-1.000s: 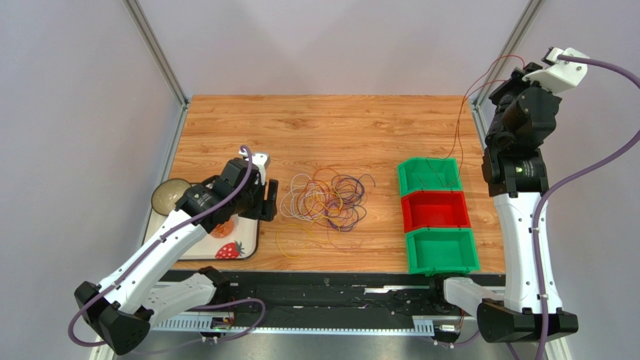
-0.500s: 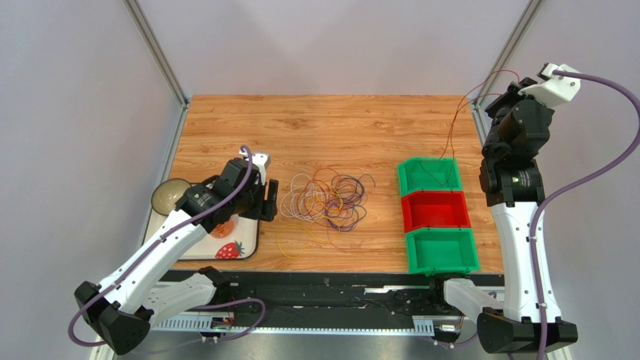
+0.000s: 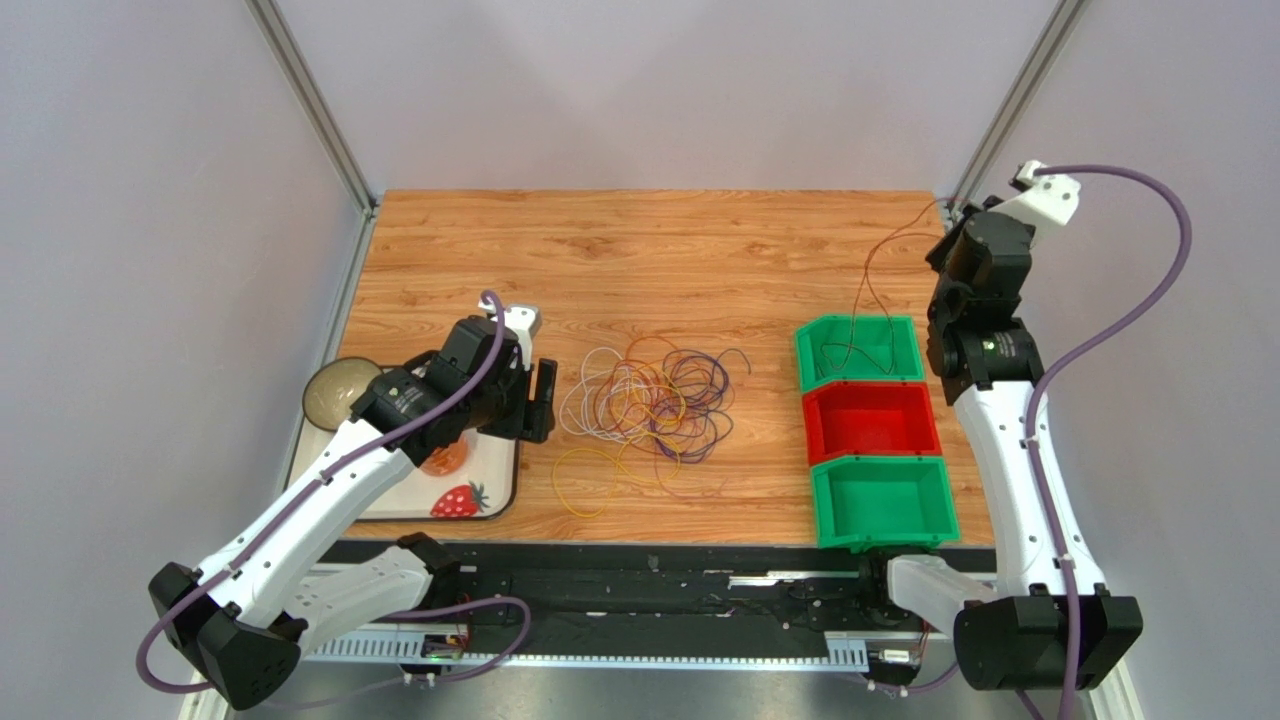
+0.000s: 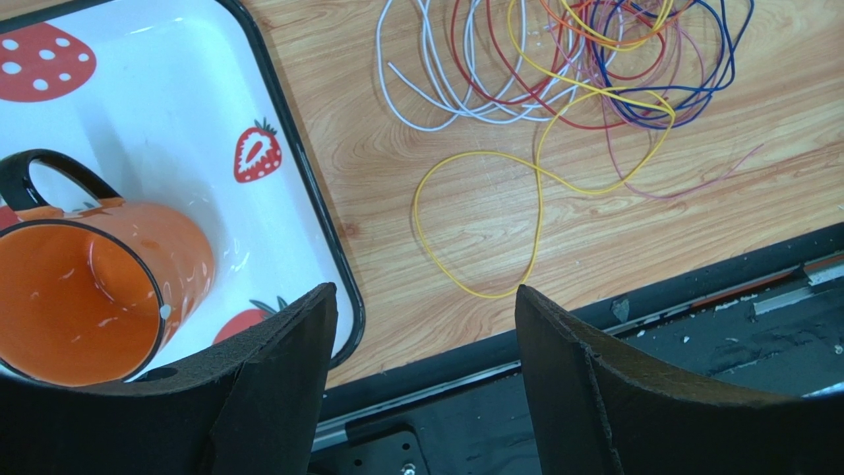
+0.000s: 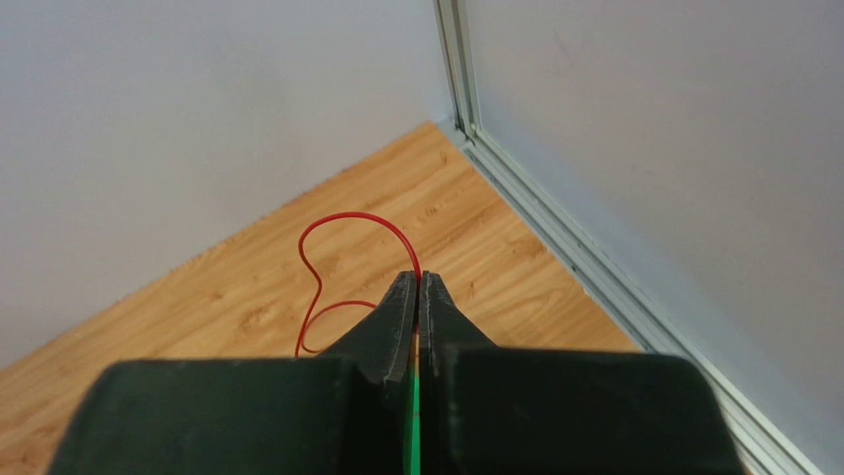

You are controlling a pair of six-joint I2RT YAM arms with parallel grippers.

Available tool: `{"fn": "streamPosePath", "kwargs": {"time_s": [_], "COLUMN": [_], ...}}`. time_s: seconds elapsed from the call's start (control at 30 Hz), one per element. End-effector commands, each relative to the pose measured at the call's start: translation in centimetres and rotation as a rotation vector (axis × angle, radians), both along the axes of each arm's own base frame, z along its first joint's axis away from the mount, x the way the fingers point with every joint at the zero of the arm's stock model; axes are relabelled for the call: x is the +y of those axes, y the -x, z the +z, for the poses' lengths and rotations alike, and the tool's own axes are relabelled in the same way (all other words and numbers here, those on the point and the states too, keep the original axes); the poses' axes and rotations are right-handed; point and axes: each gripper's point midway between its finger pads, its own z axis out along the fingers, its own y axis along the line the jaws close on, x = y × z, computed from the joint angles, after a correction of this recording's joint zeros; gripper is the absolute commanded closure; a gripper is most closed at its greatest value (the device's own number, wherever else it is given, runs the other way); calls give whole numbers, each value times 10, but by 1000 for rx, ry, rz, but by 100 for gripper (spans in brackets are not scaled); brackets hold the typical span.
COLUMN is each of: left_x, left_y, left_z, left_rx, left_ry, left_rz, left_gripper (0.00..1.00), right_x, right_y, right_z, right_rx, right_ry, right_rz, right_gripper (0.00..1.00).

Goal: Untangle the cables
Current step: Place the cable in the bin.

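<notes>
Cables [image 3: 657, 402]: hair-thin, light, limp loops, tangled mid-table in the top view. One red strand [image 3: 876, 285] is seen hung above the far green bin [image 3: 803, 353], its lower end apparently inside; the crossings within the pile cannot be made out. Left wrist view: left gripper [image 4: 426, 307] is spread wide and empty near a free yellow loop [image 4: 475, 223], judged the easiest hold; the pile is partly cut off. Right wrist view: right gripper [image 5: 417, 282] is clamped on the red strand, whose lower run is hidden behind the fingers.

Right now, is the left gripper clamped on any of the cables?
No, the left gripper hangs open with nothing in it, and the nearest yellow cable lies loose on the table.
</notes>
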Motion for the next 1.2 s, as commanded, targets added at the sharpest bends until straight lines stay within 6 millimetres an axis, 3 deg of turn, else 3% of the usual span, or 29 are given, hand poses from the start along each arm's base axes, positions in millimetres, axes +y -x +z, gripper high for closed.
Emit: {"fn": "streamPosePath", "kwargs": {"time_s": [0.0, 0.17, 0.27, 0.53, 0.77, 0.97, 1.07, 1.17], "left_x": [-4, -6, -6, -6, -7, -8, -7, -6], "left_y": [-1, -1, -1, 0, 1, 1, 2, 2], "left_z": [2, 1, 0, 2, 2, 3, 4, 5], "left_rx": [-14, -8, -7, -10, -9, -14, -19, -24], "left_ry": [12, 14, 16, 20, 24, 33, 34, 35], "left_rz": [-27, -35, -36, -37, -41, -45, -43, -40], "left_gripper": [25, 25, 26, 26, 26, 26, 26, 26], "right_x": [-1, 5, 4, 2, -1, -4, -1, -9], "right_y": [13, 35, 49, 86, 114, 111, 93, 74], "right_z": [-41, -93, -100, -96, -141, -158, -162, -178], "right_rx": [46, 116, 126, 127, 290, 306, 342, 399], "right_ry": [-109, -283, -310, -338, -406, -445, -465, -487], "right_rz": [-50, -103, -123, -155, -270, -341, -346, -383], "right_gripper": [100, 100, 100, 100, 100, 100, 100, 100]}}
